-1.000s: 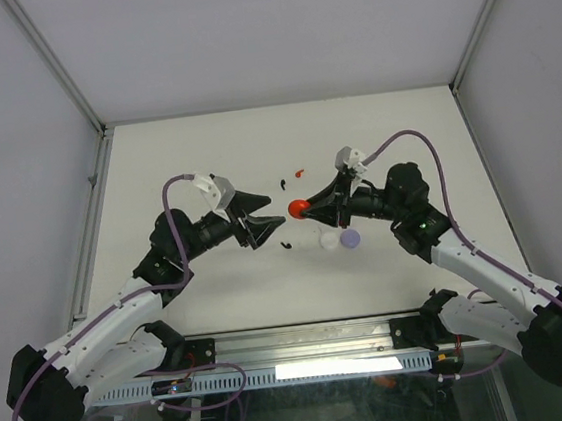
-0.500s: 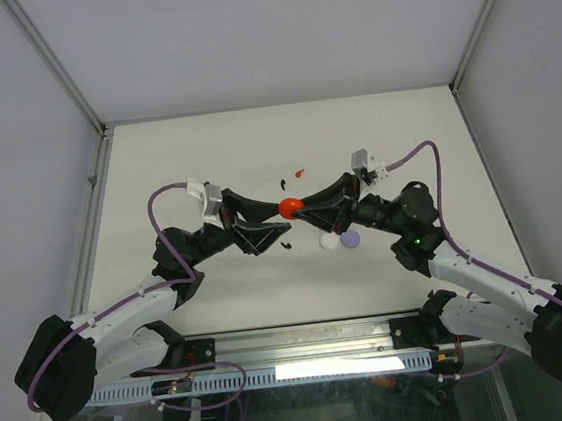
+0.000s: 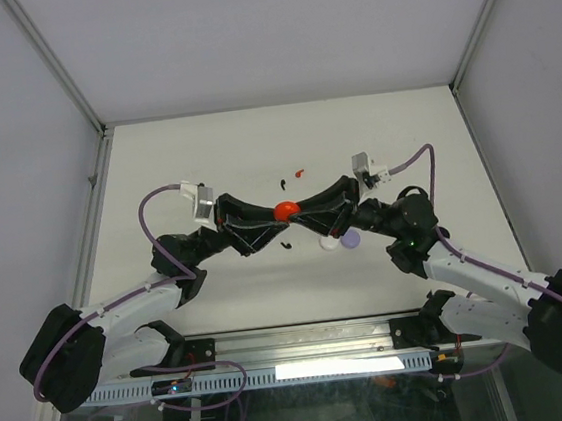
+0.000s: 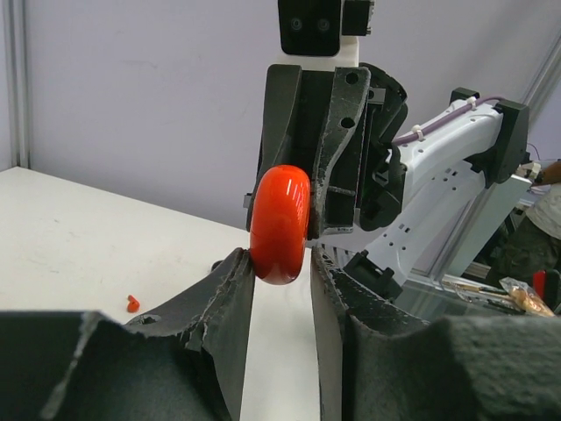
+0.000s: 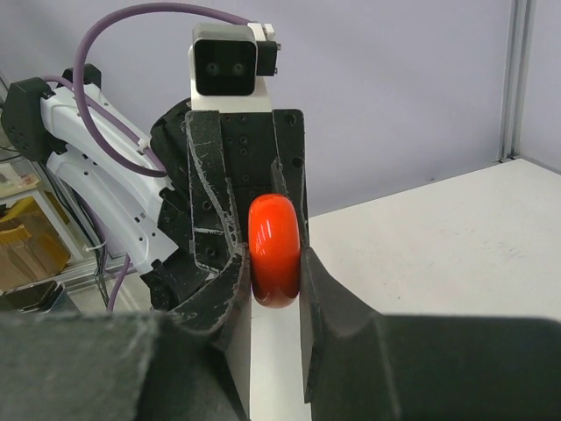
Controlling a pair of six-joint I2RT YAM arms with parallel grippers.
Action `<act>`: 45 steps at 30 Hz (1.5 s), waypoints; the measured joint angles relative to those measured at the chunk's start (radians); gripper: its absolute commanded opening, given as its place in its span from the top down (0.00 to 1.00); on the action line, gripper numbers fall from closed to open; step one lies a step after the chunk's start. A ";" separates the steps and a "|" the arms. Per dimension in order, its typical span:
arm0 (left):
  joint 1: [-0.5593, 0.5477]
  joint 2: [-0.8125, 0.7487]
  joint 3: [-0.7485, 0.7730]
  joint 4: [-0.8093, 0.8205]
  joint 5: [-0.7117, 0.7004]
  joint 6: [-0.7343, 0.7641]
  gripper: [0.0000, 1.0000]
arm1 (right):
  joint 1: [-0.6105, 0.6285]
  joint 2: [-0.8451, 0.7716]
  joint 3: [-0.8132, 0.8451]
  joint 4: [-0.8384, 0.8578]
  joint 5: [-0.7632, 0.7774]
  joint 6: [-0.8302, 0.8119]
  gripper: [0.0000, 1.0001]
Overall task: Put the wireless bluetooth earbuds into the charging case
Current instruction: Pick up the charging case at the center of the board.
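A red round charging case (image 3: 284, 210) hangs above the table's middle, shut, gripped from one side. My right gripper (image 3: 293, 209) is shut on it; its fingers (image 5: 326, 294) clamp the flat faces of the case (image 5: 274, 250). My left gripper (image 3: 276, 211) comes from the left and is closing round the lower rim of the case (image 4: 280, 219), its fingers (image 4: 232, 289) not yet clamping it. A red earbud (image 3: 300, 172) and a black earbud (image 3: 283, 183) lie beyond the grippers. Another black earbud (image 3: 286, 244) lies nearer. The red earbud (image 4: 132, 303) also shows in the left wrist view.
A white round case (image 3: 329, 243) and a lilac round case (image 3: 350, 237) sit side by side on the table under the right arm. Metal frame rails run along the left (image 3: 97, 180) and right (image 3: 475, 140) table edges.
The left arm has swung in to meet the red case and narrowed its jaws round it. The right gripper has carried the case slightly left and higher, staying shut on it.
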State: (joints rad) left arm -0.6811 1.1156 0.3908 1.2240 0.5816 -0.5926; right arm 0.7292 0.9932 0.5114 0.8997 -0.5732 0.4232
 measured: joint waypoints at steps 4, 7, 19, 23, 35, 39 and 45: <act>0.000 0.003 0.000 0.004 0.002 -0.002 0.70 | 0.004 0.010 0.000 0.018 -0.010 0.006 1.00; 0.000 0.003 0.000 0.004 0.006 -0.002 0.70 | 0.008 0.023 0.000 0.031 -0.019 0.011 1.00; 0.002 0.001 0.000 0.024 0.027 -0.002 1.00 | 0.003 0.055 0.018 0.065 -0.075 0.035 0.92; 0.002 -0.024 0.000 -0.009 0.032 0.032 1.00 | 0.003 0.048 0.036 0.022 -0.090 0.009 0.77; 0.000 -0.111 0.000 -0.248 0.110 0.231 1.00 | 0.008 -0.027 0.109 -0.370 -0.134 -0.092 0.77; 0.002 -0.112 0.000 -0.283 0.127 0.269 1.00 | 0.008 -0.027 0.131 -0.447 -0.139 -0.107 0.77; 0.002 -0.109 0.000 -0.315 0.130 0.298 1.00 | 0.005 -0.017 0.147 -0.501 -0.142 -0.120 0.77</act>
State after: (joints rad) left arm -0.6788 1.0065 0.3908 0.9089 0.7116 -0.2951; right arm 0.7341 0.9760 0.6582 0.3985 -0.7155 0.3031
